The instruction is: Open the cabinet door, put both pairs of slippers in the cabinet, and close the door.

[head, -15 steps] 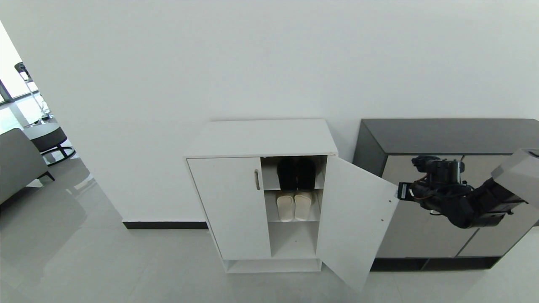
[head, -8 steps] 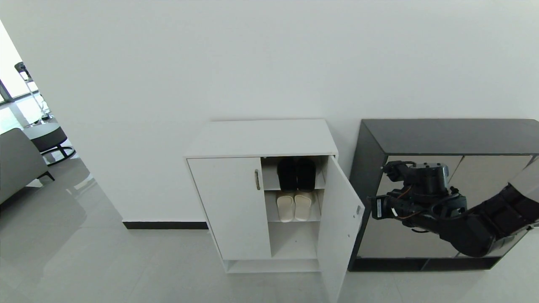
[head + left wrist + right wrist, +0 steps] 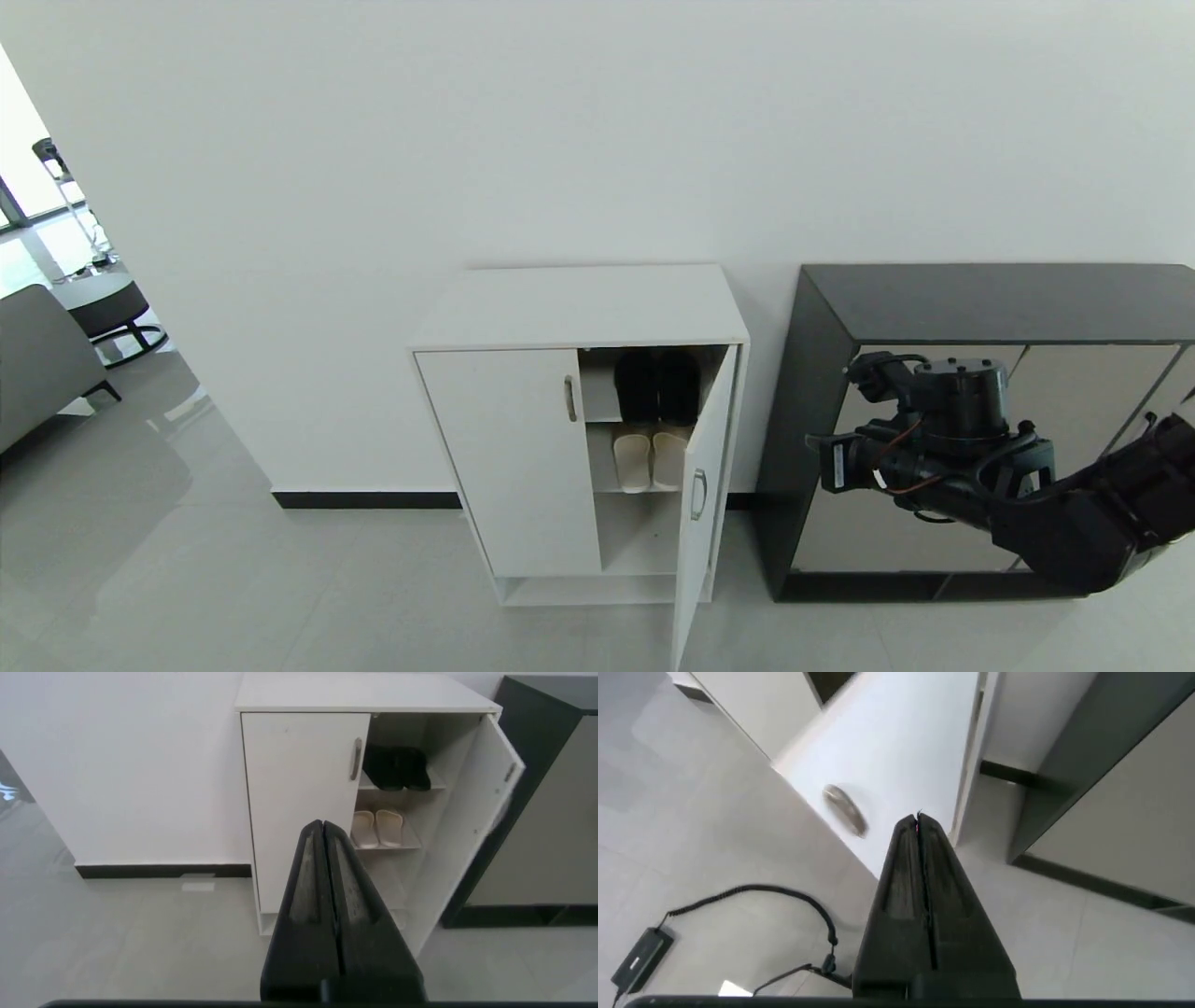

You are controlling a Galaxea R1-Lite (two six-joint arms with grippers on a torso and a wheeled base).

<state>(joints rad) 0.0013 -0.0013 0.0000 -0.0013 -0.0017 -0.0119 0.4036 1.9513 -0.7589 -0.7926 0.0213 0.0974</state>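
Note:
The white cabinet [image 3: 579, 308] stands against the wall with its left door [image 3: 513, 457] closed and its right door [image 3: 702, 485] swung partway in, handle [image 3: 697, 495] facing out. Black slippers [image 3: 656, 385] sit on the top shelf, cream slippers [image 3: 651, 455] on the shelf below. My right gripper [image 3: 826, 462] is shut and empty, hanging right of the door and apart from it. In the right wrist view its tip [image 3: 918, 826] points at the door face [image 3: 896, 747] near the handle [image 3: 845, 809]. My left gripper [image 3: 323, 826] is shut and empty, well back from the cabinet [image 3: 299, 765].
A dark cabinet with plain grey-beige fronts [image 3: 980, 299] stands close on the right of the white one. A grey sofa [image 3: 37, 364] and a round table [image 3: 107, 303] are far left. A black cable [image 3: 766, 896] lies on the tiled floor.
The right door has swung from wide open to about half closed. My right gripper moved left behind it and now hangs a little apart from it.

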